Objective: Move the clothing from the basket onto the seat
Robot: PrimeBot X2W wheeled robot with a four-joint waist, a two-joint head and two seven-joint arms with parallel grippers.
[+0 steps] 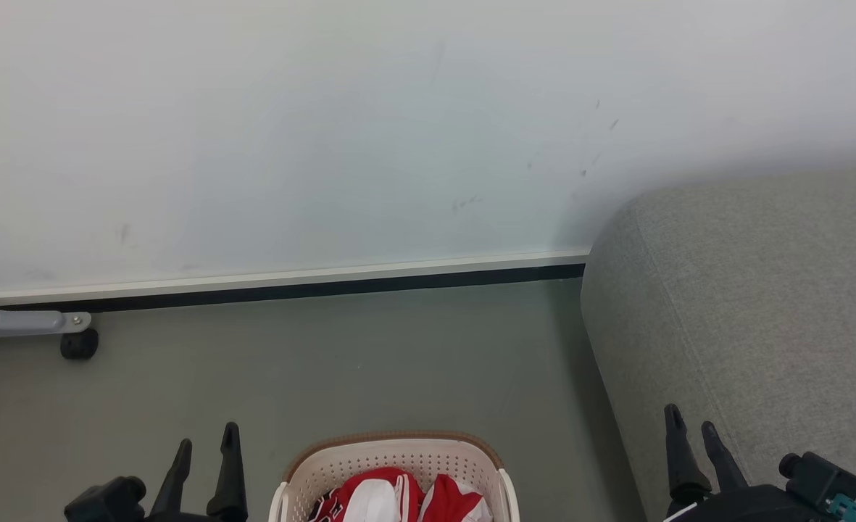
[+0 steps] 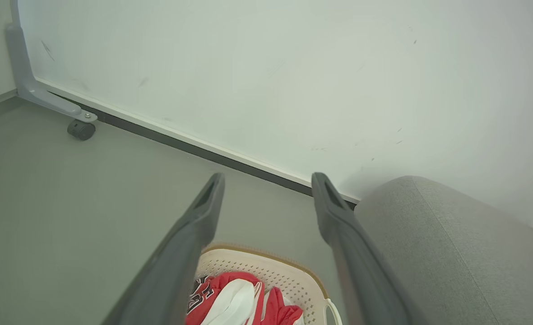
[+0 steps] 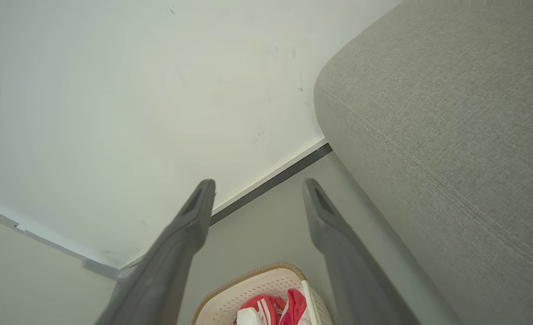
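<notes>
The red clothing (image 1: 391, 496) lies piled in the basket (image 1: 391, 439) on the floor (image 1: 341, 362), down at 6 o'clock. The big grey seat (image 1: 761, 304) sits over at 3 o'clock, with no red on the part I can see. The left gripper (image 1: 208, 438) at 7 o'clock and the right gripper (image 1: 691, 420) at 5 o'clock both hang spread wide, holding nothing. It looks like the very start; next, I think, one arm must dip into the basket and pinch a red piece
</notes>
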